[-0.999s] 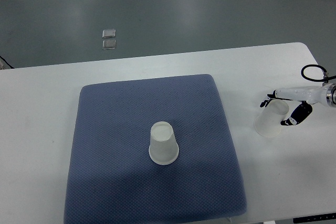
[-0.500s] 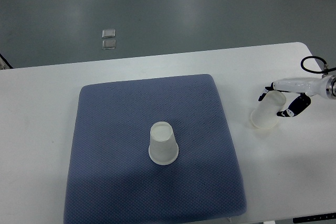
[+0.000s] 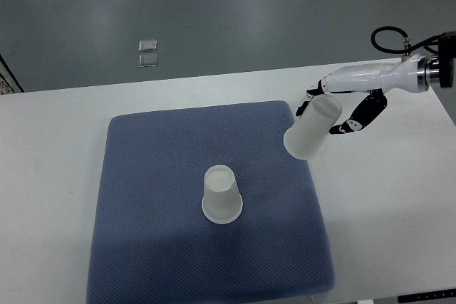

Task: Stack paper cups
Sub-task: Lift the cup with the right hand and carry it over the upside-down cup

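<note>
Top view: paper cup (image 3: 313,128) in right robot hand (image 3: 347,101)

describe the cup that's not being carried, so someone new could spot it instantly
Start at the white table and find the blue-grey mat covering its middle. Near the mat's centre, slightly toward the robot's edge, a white paper cup stands upside down. Unlike the other cup, held tilted by the right hand over the mat's right edge, this one stands untouched.

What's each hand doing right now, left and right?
Left: not in view.
Right hand: shut on a paper cup, held tilted at the blue mat's right edge; the other cup stands upside down on the mat.
</note>
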